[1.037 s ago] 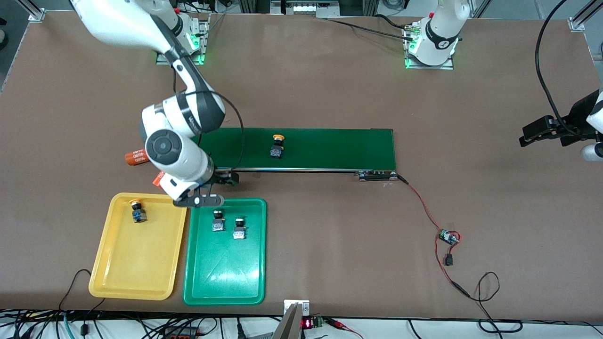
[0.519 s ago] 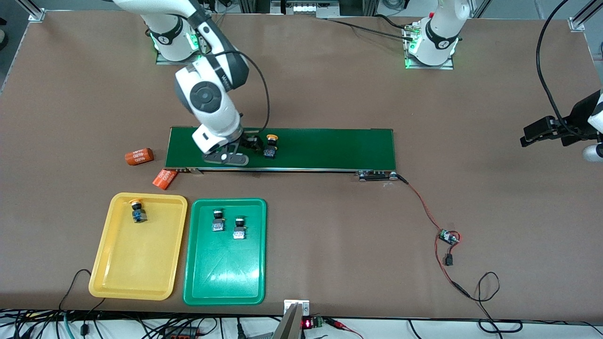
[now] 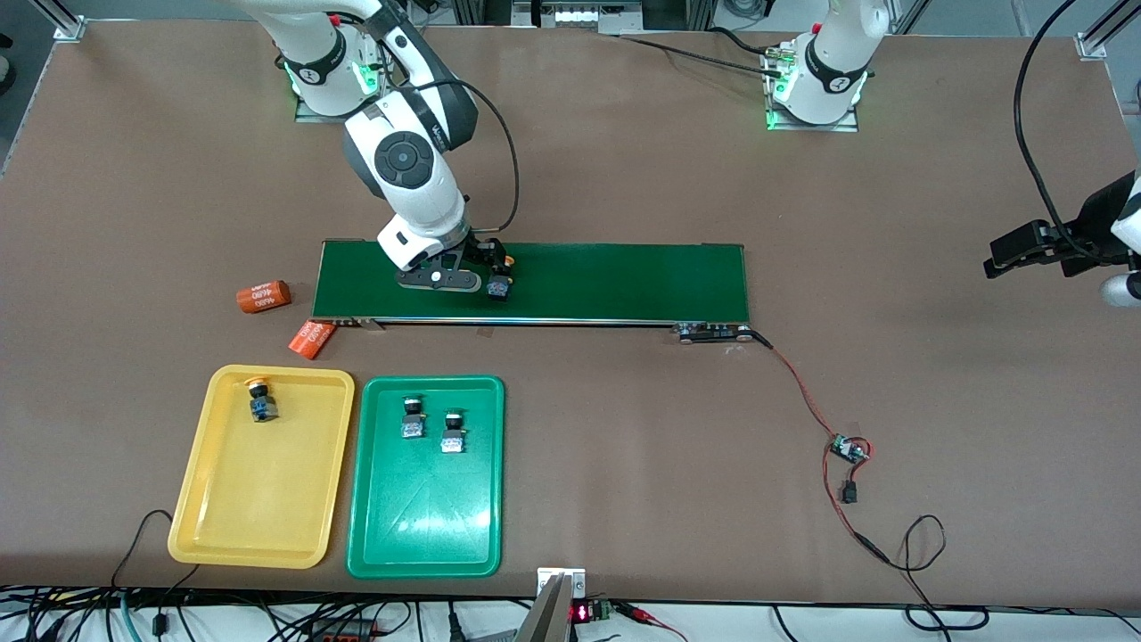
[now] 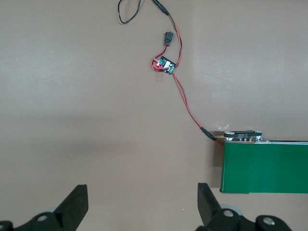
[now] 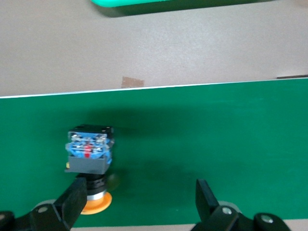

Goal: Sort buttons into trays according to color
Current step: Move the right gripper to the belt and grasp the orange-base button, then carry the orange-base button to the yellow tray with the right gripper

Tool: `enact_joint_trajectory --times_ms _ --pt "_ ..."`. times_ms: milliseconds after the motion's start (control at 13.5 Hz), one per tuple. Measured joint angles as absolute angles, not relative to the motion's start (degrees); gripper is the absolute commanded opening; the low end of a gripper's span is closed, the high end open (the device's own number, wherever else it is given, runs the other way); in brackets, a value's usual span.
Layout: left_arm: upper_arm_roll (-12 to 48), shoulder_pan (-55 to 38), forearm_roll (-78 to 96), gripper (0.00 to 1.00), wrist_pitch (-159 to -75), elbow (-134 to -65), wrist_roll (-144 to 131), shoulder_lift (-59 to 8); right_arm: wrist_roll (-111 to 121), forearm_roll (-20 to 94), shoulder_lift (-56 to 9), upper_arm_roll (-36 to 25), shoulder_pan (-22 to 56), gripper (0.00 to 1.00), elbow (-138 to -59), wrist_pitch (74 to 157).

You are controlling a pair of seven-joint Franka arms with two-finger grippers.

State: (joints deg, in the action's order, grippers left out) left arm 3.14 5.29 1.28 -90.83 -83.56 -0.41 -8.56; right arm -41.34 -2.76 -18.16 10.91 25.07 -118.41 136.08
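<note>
My right end effector (image 3: 488, 267), fingers wide, hovers over the belt (image 3: 624, 283) beside the yellow button (image 5: 89, 161). I should centre on it before closing. My left end effector (image 4: 139, 204) waits, also wide.

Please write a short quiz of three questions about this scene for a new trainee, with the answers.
1. True or false: the green tray holds two buttons.
2. Which gripper is over the conveyor belt? A) left gripper B) right gripper
3. Fill in: the yellow-capped button on the belt belongs in the ____ tray.

Key: 1 true. 2 B; its fingers are open beside the button, not gripping it. 3 yellow.
</note>
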Motion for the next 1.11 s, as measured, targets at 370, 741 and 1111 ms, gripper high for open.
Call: enact_joint_trajectory --times_ms 370,741,1111 --pt "3.12 5.31 1.28 1.00 -90.83 -83.60 -0.41 -8.57 -41.34 -2.76 -18.86 10.90 25.35 1.00 -119.21 138.73" --pt "3.12 5.34 1.28 1.00 -90.84 -83.62 -0.41 -8.57 -41.34 -2.79 -23.27 10.66 25.35 0.82 -119.54 145.55" --pt "3.21 5.18 1.28 1.00 -90.84 -83.63 -0.41 -8.57 -40.95 -3.30 -24.01 10.19 24.76 0.05 -119.46 146.67"
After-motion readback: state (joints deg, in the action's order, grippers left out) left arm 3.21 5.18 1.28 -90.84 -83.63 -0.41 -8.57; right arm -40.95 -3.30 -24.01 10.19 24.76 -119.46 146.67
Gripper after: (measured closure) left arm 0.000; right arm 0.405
